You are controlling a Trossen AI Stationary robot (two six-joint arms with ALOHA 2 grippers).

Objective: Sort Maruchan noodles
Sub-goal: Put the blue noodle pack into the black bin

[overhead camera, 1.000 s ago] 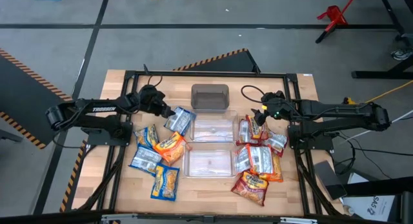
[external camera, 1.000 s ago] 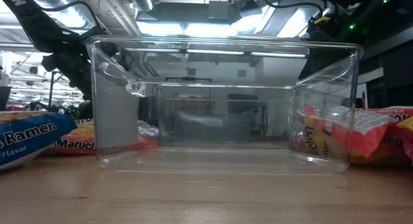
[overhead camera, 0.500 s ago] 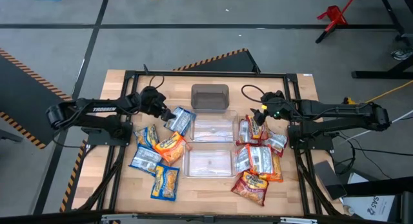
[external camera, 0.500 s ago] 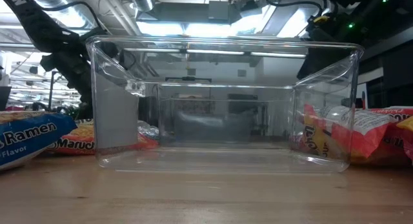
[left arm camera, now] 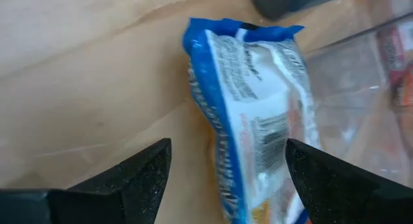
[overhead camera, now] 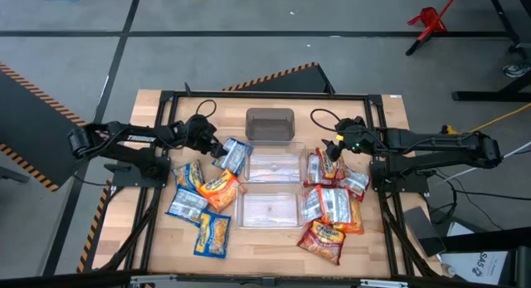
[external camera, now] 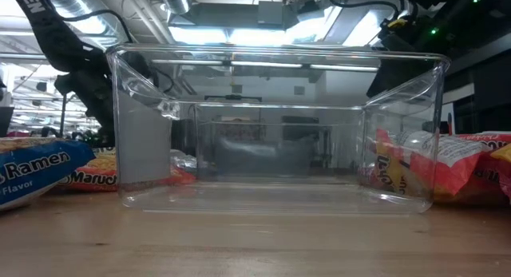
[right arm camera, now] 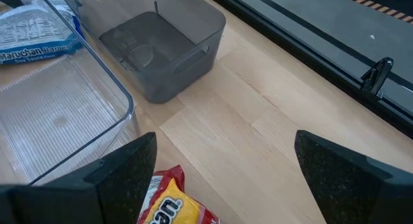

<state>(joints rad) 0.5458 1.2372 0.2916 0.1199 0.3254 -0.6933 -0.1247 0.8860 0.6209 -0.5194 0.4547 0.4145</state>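
A blue-and-yellow Maruchan packet (overhead camera: 233, 154) lies on the table against the left edge of the middle clear bin (overhead camera: 274, 166), just ahead of the left gripper (overhead camera: 217, 147). The gripper's fingers, part-closed a second ago, have spread wide and now stand on either side of the packet without holding it, as the left wrist view shows (left arm camera: 255, 127). The arm has also lowered a little toward the table. That suggests a pickup is about to begin, or a drop has just ended beside the bin.

Four more packets, blue and orange (overhead camera: 199, 201), lie scattered on the left of the table, near the first. A heap of red-and-silver packets (overhead camera: 332, 207) sits on the right, beside the front clear bin (overhead camera: 267, 209). All three bins, including the grey bin (overhead camera: 270, 124) at the back, appear empty, so the sorting looks barely started.

The right gripper (overhead camera: 332, 147) hovers released above the top red packet (right arm camera: 169, 208), exactly as it did a second ago.
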